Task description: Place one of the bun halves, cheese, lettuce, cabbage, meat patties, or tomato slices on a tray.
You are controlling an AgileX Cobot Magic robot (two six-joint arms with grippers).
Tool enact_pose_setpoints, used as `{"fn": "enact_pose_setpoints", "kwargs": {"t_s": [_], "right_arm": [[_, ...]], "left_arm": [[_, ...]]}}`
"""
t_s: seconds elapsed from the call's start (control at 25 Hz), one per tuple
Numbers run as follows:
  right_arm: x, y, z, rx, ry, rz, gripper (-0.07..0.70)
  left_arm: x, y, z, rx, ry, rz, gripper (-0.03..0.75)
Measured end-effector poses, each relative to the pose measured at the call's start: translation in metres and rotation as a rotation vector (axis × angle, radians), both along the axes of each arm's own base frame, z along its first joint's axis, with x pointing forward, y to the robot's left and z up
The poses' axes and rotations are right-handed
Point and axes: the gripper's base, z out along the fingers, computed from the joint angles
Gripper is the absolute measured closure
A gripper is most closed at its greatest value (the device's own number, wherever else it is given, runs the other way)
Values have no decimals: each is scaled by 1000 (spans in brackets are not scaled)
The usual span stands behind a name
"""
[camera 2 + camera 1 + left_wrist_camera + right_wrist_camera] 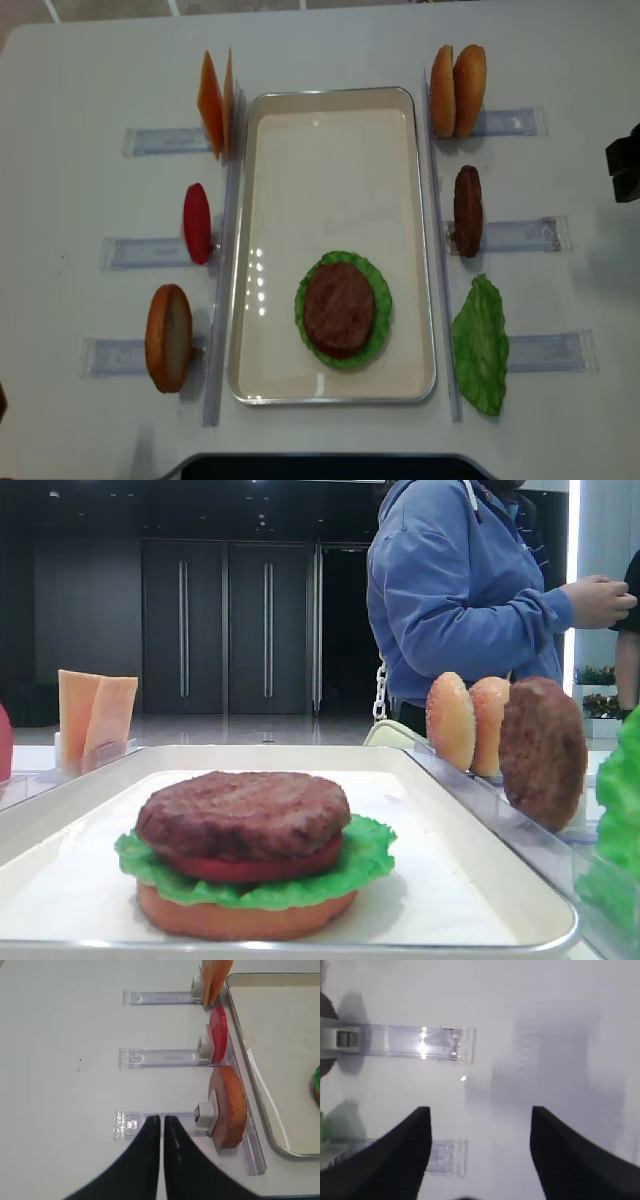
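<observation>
On the white tray (330, 170) lies a stack: a meat patty (340, 310) on a tomato slice (250, 868), lettuce (372, 275) and a bun half (240, 918). Left of the tray stand cheese (215, 100), a tomato slice (197, 222) and a bun half (168, 337). On the tray's right side are two bun halves (457, 90), a patty (467, 210) and a lettuce leaf (482, 345). My left gripper (162, 1119) is shut and empty over the clear holder beside the bun half (231, 1105). My right gripper (480, 1110) is open over bare table, holding nothing.
Clear plastic holders (520, 235) run outward from both long sides of the tray. A dark part of the right arm (625, 165) shows at the right edge. A person in a blue hoodie (450, 590) stands behind the table.
</observation>
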Motion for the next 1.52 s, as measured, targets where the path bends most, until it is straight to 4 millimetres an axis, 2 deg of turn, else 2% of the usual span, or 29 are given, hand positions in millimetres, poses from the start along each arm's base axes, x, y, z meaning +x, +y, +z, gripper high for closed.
{"fn": "enact_pose_setpoints", "kwargs": {"t_s": [0.16, 0.36, 0.6, 0.72, 1.12, 1.44, 1.52], "right_arm": [[-6, -11, 4, -52, 10, -62, 190], [-17, -13, 14, -70, -4, -95, 190], [-40, -11, 34, -57, -67, -141, 191], [-58, -10, 38, -58, -112, -144, 191], [-137, -4, 21, -59, -297, -150, 191], [-186, 0, -1, -58, -445, -154, 191], [-195, 1, -1, -58, -502, -155, 191]], "left_arm": [[0, 0, 0, 0, 0, 0, 702], [0, 0, 0, 0, 0, 0, 702], [0, 0, 0, 0, 0, 0, 702], [0, 0, 0, 0, 0, 0, 702], [0, 0, 0, 0, 0, 0, 702], [0, 0, 0, 0, 0, 0, 702], [0, 0, 0, 0, 0, 0, 702]]}}
